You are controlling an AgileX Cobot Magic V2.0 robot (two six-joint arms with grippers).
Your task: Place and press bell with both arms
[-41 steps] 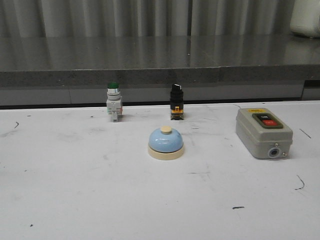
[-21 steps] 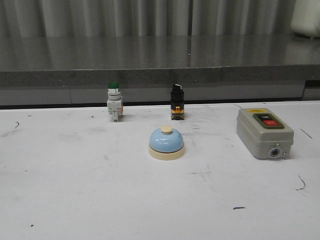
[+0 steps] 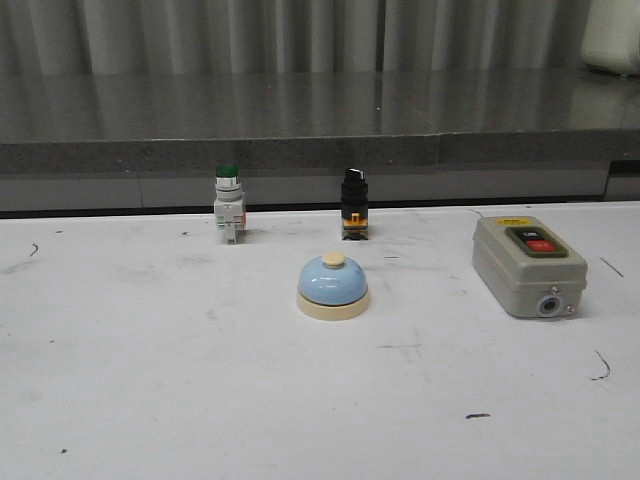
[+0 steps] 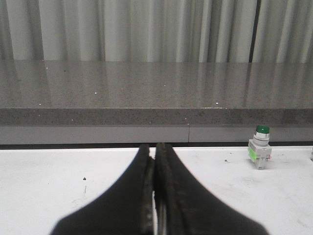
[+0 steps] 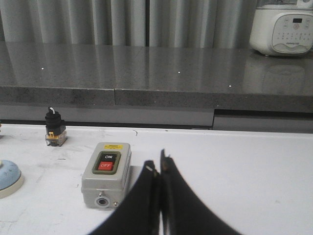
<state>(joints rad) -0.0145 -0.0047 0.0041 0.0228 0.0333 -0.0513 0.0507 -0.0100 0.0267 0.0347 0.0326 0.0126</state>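
Bell sits mid-surface, nearer the right claw's view.
The bell (image 3: pixel 333 286) stands upright ahead of both arms; left claw (image 4: pixel 155 161) and right claw (image 5: pixel 159 169) are pressed together, empty; only the right wrist view catches its edge.

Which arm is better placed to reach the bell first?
Right, tentatively: the bell shows at the edge of the right wrist view near the right hand, but not in the left wrist view.

Bell (image 3: pixel 333 286) mid-table; push button (image 3: pixel 228 215) behind-left, selector switch (image 3: pixel 353 204) behind, switch box (image 3: pixel 526 265) right
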